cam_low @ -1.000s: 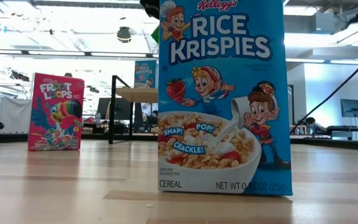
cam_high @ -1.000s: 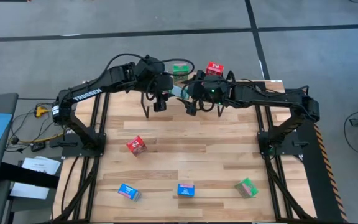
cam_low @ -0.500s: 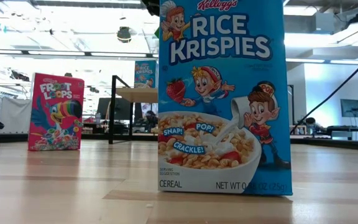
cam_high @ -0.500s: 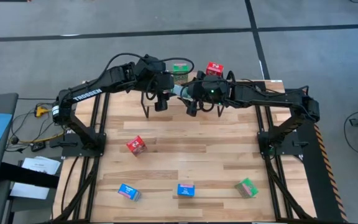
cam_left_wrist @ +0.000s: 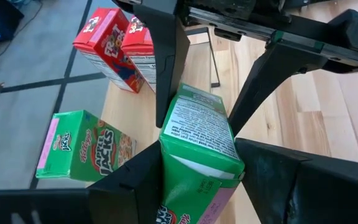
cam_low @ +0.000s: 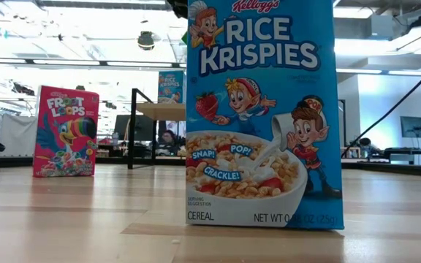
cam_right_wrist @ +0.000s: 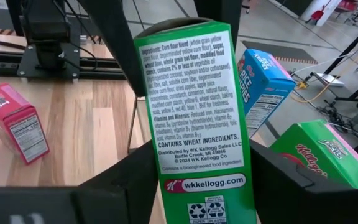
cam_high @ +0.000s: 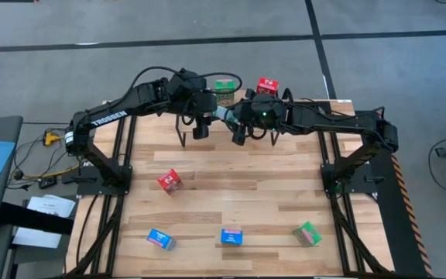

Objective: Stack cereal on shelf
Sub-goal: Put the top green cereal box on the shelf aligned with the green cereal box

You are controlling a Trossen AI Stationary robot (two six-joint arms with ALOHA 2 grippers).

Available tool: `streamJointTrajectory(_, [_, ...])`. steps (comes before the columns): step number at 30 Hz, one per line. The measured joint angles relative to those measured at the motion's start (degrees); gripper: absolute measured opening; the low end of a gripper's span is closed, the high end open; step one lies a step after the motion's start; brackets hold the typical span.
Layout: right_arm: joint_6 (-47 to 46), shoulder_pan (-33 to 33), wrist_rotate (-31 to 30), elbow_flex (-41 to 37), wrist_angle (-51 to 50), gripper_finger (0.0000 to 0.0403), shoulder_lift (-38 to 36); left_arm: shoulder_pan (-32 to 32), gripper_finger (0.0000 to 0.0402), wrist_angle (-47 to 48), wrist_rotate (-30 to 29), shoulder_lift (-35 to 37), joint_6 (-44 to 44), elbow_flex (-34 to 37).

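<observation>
Both arms meet over the far middle of the table, above the shelf (cam_high: 248, 132). A green cereal box (cam_high: 224, 114) hangs between my left gripper (cam_high: 214, 113) and my right gripper (cam_high: 234, 118), and each is shut on it. The same box fills the left wrist view (cam_left_wrist: 197, 143) and the right wrist view (cam_right_wrist: 191, 99). Another green box (cam_high: 224, 87) and a red box (cam_high: 267, 84) stand at the shelf's far side. In the low view a blue box (cam_low: 170, 86) stands on the shelf board (cam_low: 159, 111). My left gripper (cam_left_wrist: 197, 193) pinches the green box between its two fingers at the end nearest it (cam_left_wrist: 185, 180), one finger on each long side. It comes in slanting down from the table's left. The box is lifted clear. My right gripper (cam_right_wrist: 197, 193) pinches the opposite end of the same box (cam_left_wrist: 194, 106) between its two fingers (cam_left_wrist: 166, 62), coming about level from the table's right. The printed side panel (cam_right_wrist: 191, 124) faces its camera. The box touches nothing below.
Loose boxes lie on the slatted tabletop: a red one (cam_high: 169, 180) at mid-left, two blue ones (cam_high: 160, 239) (cam_high: 231, 236) and a green one (cam_high: 307, 233) along the near edge. Two red boxes (cam_left_wrist: 114, 43) and a green one (cam_left_wrist: 86, 152) stand close beside the grippers.
</observation>
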State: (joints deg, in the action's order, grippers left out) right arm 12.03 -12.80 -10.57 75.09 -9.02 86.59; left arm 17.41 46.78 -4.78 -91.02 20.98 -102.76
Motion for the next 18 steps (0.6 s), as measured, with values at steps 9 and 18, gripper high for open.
streamJointTrajectory(9, [-0.42, 0.04, 0.2, 0.0, -0.07, 0.0218, 0.0, 0.04, 0.0205, -0.46, -0.08, 0.02, 0.95, 0.0])
streamJointTrajectory(18, [-1.52, 0.04, 0.2, 0.0, -0.27, 0.0218, 0.0, -0.02, 0.0247, -0.44, 1.07, 0.04, 0.8, 0.0])
